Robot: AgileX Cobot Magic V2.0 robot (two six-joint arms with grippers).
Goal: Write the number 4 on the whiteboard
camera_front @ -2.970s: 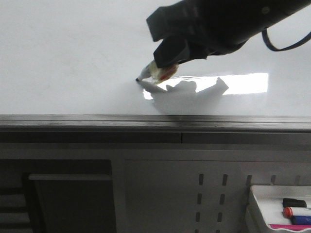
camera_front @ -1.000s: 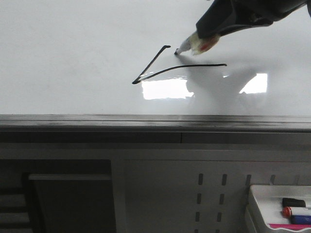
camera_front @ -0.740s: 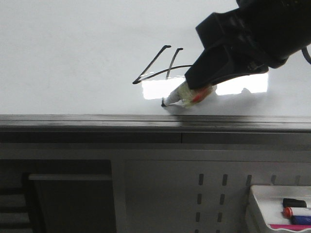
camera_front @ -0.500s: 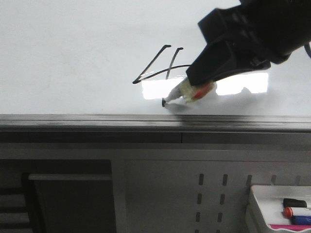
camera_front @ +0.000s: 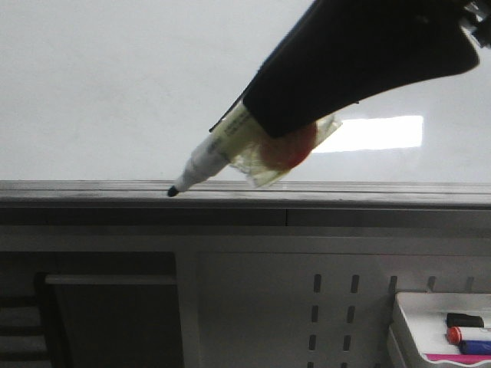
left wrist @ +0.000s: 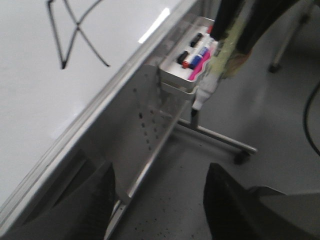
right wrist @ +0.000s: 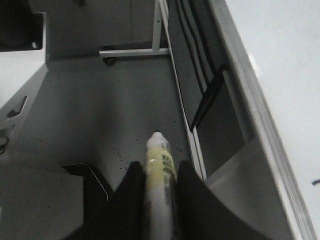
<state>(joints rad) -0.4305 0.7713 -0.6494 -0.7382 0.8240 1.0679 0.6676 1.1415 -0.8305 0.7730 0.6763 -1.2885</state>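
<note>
Front view: right gripper (camera_front: 288, 126) pinches the marker (camera_front: 211, 153), tilted, tip over the whiteboard (camera_front: 115, 92) rail.

light: dim, flat | glare: whiteboard (camera_front: 368, 132) | blur: left wrist view

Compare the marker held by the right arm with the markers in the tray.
The held marker is clamped in the right end effector and tilted tip-down in the air, while the tray markers lie flat in the tray. The held marker's black tip is bare, and the tray markers appear capped. The held marker has a pale yellowish barrel, and the tray markers show red, blue and black. Both are markers.
</note>
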